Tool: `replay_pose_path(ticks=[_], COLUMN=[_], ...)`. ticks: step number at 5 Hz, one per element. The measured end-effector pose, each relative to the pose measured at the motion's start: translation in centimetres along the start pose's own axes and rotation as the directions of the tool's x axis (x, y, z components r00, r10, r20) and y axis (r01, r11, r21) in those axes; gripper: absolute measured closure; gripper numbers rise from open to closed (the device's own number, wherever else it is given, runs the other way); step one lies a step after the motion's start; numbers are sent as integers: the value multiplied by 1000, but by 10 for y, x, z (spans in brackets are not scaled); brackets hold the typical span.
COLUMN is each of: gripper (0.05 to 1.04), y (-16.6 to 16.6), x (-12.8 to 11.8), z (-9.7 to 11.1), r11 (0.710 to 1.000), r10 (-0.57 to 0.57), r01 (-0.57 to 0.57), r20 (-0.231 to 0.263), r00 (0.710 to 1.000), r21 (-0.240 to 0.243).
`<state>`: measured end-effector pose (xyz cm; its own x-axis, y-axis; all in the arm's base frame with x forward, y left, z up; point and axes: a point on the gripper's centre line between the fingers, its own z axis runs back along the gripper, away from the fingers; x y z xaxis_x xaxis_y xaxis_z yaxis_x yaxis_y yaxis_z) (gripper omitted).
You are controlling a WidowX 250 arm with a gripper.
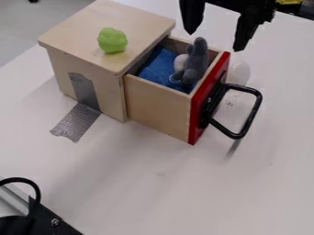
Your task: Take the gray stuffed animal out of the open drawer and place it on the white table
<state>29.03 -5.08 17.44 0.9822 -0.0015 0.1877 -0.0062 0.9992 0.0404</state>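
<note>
– Where's the pincer (pixel 215 41) seen?
– Upper right, fingers spread apart tbh. Grey plush toy (pixel 195 64)'s tucked in the red-fronted drawer (pixel 159 108), upper centre; green lump (pixel 112 40)'s perched on the wooden box (pixel 92 20), upper left.

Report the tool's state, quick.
Tool: open, its two fingers wide apart, holding nothing, near the gray plush toy in the pulled-out drawer.

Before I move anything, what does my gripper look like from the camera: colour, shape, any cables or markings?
The gripper is black all over, with two long fingers that narrow to blunt points. The finger on the image's right has a stepped, angular outer edge near its top. I can make out no cable, label or coloured marking on it.
</note>
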Motion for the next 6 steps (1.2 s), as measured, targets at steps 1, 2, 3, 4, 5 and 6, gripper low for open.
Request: replay_pose_path(ticks=[1,2,3,4,5,6], gripper=[83,83,83,83,83,130], y=[0,8,24,38,50,49], x=[-3,0,12,25,35,39], z=[-9,-19,-28,-42,-60,-85], r11=[1000,1000,999,997,994,993], r10=[0,15,49,75,105,115], r01=[0,-15,-49,-73,-104,-117], r20=[-32,-55,-62,-82,-104,-145], r00=[999,998,997,994,989,983], r21=[3,7,16,19,19,-3])
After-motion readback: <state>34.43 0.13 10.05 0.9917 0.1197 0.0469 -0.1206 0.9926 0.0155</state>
